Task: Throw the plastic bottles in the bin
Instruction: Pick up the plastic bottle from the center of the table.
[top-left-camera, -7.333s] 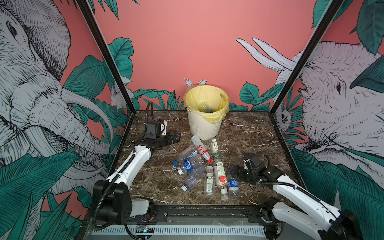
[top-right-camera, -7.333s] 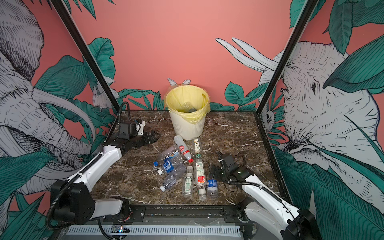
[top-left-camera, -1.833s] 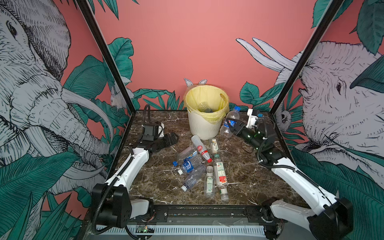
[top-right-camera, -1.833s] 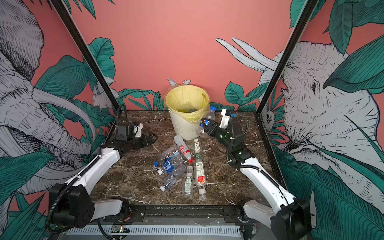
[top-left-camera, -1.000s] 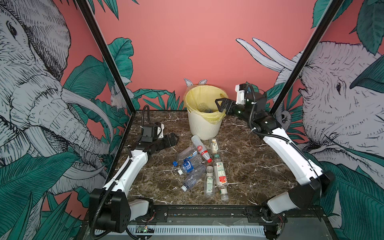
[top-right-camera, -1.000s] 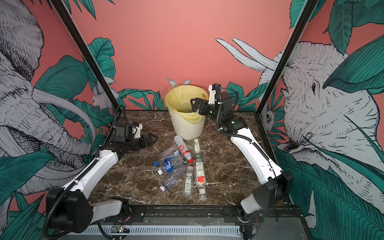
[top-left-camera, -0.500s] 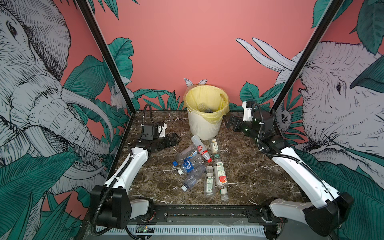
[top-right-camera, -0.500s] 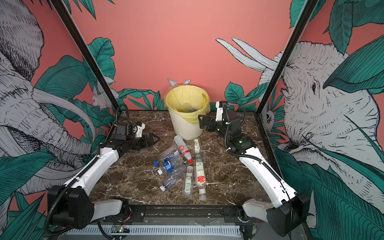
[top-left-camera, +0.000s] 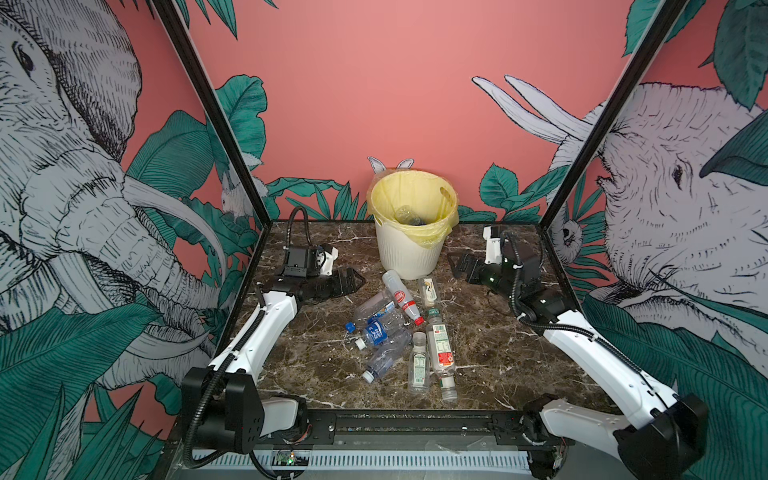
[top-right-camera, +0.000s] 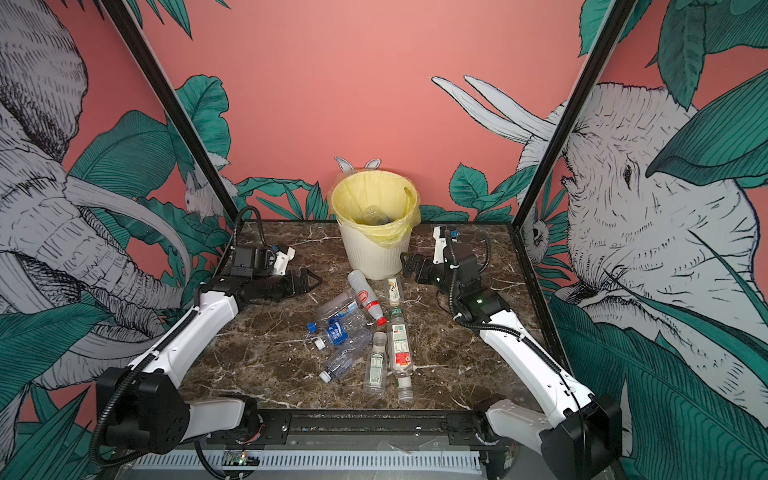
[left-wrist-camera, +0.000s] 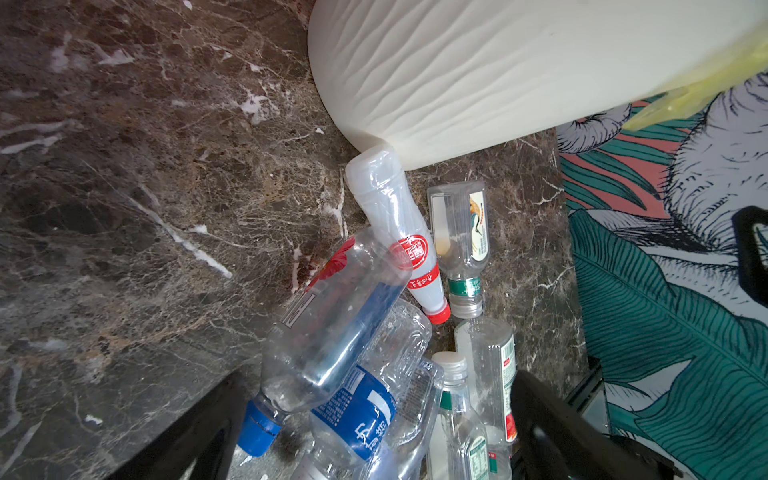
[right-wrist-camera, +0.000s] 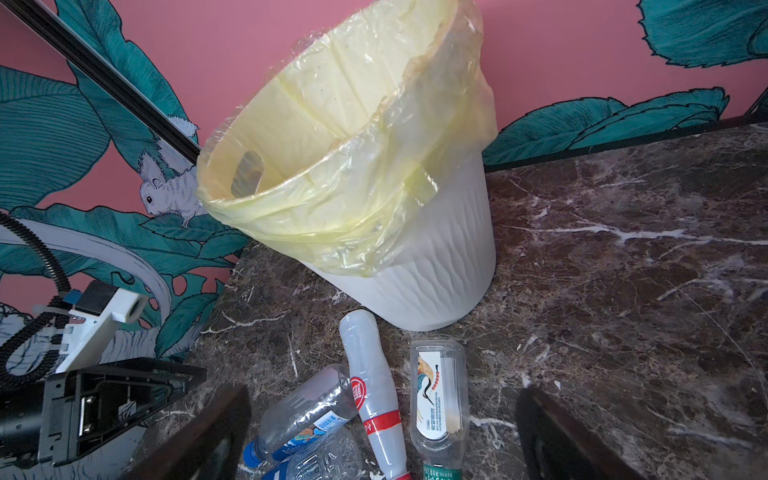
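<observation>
The bin (top-left-camera: 409, 257) stands at the back middle, with clear bottles (top-left-camera: 409, 215) lying inside its yellow bag. Several plastic bottles lie in a heap in front of it. Among them are a white one with a red cap (top-left-camera: 401, 296) (left-wrist-camera: 397, 232) (right-wrist-camera: 370, 386), a flat clear one with a bird label (top-left-camera: 429, 291) (right-wrist-camera: 438, 395) and a crushed blue-labelled one (top-left-camera: 379, 332) (left-wrist-camera: 357, 411). My left gripper (top-left-camera: 353, 280) (left-wrist-camera: 374, 415) is open and empty, low at the heap's left edge. My right gripper (top-left-camera: 457, 266) (right-wrist-camera: 382, 424) is open and empty, low beside the bin's right side.
The dark marble table (top-left-camera: 498, 357) is walled by painted panels at the back and both sides, with black corner posts (top-left-camera: 216, 120). The bin's wall (left-wrist-camera: 457, 83) fills much of the left wrist view. Bare marble lies to the right of the heap.
My right arm has come down from the bin's rim to the table beside the bin, gripper open and empty throughout. The left arm has hardly moved.
</observation>
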